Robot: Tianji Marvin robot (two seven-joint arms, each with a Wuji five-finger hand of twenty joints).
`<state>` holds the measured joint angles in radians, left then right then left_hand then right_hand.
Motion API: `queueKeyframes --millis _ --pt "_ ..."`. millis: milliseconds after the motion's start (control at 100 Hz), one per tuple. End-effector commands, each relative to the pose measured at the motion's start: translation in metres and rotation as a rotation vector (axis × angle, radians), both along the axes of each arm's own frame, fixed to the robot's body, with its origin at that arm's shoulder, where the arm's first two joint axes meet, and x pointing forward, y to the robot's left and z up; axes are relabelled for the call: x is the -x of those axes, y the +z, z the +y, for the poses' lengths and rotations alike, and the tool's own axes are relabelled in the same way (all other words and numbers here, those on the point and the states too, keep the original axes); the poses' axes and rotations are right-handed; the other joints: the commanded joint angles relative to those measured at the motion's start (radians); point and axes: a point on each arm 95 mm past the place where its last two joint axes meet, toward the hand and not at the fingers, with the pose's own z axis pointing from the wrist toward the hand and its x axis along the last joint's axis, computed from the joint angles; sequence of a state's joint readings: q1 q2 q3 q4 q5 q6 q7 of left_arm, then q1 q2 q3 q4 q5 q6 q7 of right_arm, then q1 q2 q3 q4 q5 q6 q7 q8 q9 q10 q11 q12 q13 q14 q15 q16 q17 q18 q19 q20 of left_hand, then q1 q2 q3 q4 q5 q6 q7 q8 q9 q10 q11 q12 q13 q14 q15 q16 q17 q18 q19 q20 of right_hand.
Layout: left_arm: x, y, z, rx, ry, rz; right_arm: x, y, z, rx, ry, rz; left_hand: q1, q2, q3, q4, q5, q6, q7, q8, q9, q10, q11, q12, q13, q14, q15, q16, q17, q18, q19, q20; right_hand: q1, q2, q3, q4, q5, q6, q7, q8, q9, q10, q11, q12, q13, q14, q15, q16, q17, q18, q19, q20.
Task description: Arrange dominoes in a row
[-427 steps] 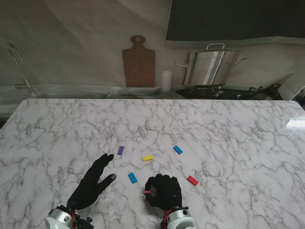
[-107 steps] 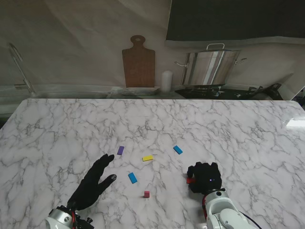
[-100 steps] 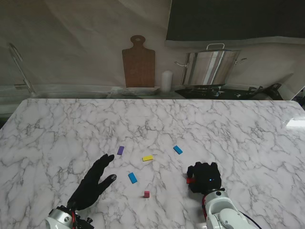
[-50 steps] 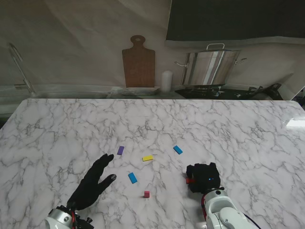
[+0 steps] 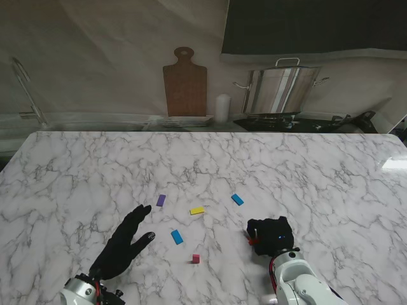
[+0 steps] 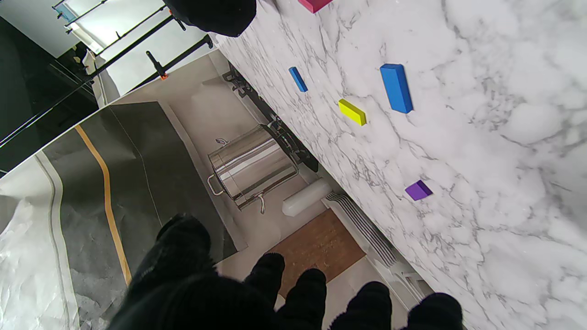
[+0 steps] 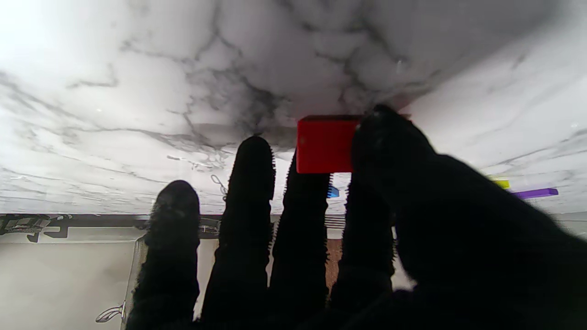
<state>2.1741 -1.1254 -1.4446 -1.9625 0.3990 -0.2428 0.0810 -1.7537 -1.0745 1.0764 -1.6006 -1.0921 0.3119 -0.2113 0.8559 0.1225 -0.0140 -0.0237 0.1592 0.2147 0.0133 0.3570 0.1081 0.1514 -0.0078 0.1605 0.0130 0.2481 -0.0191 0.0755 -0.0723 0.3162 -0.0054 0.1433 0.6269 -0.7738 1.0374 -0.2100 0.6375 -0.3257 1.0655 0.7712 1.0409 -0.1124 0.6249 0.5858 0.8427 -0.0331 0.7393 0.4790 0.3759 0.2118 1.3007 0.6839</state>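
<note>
Near the table's [image 5: 76, 165] front edge, left hand [image 5: 124, 244] hovering open, fingers spread, holding nothing. Farther right — purple domino [image 5: 161, 200], blue domino [image 5: 177, 237], yellow domino [image 5: 197, 210], pink domino [image 5: 196, 258] standing, second blue domino [image 5: 237, 199]. Right hand [image 5: 272, 235] pinching the red domino [image 7: 323, 144] between thumb and fingers. Best to carry it level toward the pink one, set upright just beside — loosen slowly, no nudging.

A kitchen: marble counter [image 5: 95, 171], steel stockpot [image 5: 280, 89] on stove, wooden cutting board [image 5: 185, 82]
</note>
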Motion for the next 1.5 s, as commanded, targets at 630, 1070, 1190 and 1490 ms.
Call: queueKeyframes --millis 630,1070,1190,1490 --pt "0.002 -0.002 -0.003 -0.002 -0.016 0.014 0.006 -0.009 -0.004 0.0 0.002 0.014 0.03 0.007 -0.006 0.027 -0.027 0.0 -0.017 -0.025 -0.014 -0.008 -0.006 -0.009 -0.012 -0.021 -0.003 0.002 0.0 -0.029 -0.001 0.014 -0.033 0.057 -0.029 -0.008 0.099 -0.048 -0.082 -0.282 -0.07 0.023 0.064 0.06 -0.038 0.025 0.021 0.014 -0.06 0.037 0.002 0.007" --pt "0.002 -0.002 -0.003 -0.003 -0.017 0.014 0.005 -0.008 -0.002 0.014 0.014 0.015 0.03 0.007 -0.005 0.027 -0.027 0.0 -0.016 -0.023 -0.014 -0.008 -0.006 -0.009 -0.013 -0.021 -0.003 0.002 0.0 -0.029 -0.001 0.015 -0.034 0.068 -0.052 -0.006 0.145 -0.053 -0.071 -0.304 -0.092 0.019 0.079 0.06 -0.051 0.02 0.03 0.019 -0.069 0.032 0.001 0.012" --pt "0.002 -0.002 -0.003 -0.002 -0.016 0.014 0.004 -0.007 -0.002 0.009 0.013 0.006 0.03 0.007 -0.006 0.027 -0.027 0.0 -0.016 -0.022 -0.014 -0.009 -0.006 -0.009 -0.012 -0.022 -0.003 0.002 0.0 -0.029 -0.001 0.015 -0.028 0.084 -0.057 -0.007 0.199 -0.074 -0.054 -0.308 -0.089 0.021 0.08 0.061 -0.053 0.019 0.033 0.02 -0.069 0.032 0.001 0.013" --pt "0.002 -0.003 -0.003 -0.003 -0.018 0.016 0.007 0.009 0.003 -0.048 -0.001 -0.032 0.031 0.008 -0.005 0.027 -0.027 0.003 -0.016 -0.02 -0.014 -0.008 -0.006 -0.009 -0.013 -0.021 -0.003 0.002 0.0 -0.029 -0.001 0.015 -0.038 0.082 -0.08 0.001 0.215 -0.114 -0.051 -0.325 -0.232 0.039 0.135 0.094 -0.206 0.018 0.053 0.037 -0.139 -0.011 -0.003 0.028"
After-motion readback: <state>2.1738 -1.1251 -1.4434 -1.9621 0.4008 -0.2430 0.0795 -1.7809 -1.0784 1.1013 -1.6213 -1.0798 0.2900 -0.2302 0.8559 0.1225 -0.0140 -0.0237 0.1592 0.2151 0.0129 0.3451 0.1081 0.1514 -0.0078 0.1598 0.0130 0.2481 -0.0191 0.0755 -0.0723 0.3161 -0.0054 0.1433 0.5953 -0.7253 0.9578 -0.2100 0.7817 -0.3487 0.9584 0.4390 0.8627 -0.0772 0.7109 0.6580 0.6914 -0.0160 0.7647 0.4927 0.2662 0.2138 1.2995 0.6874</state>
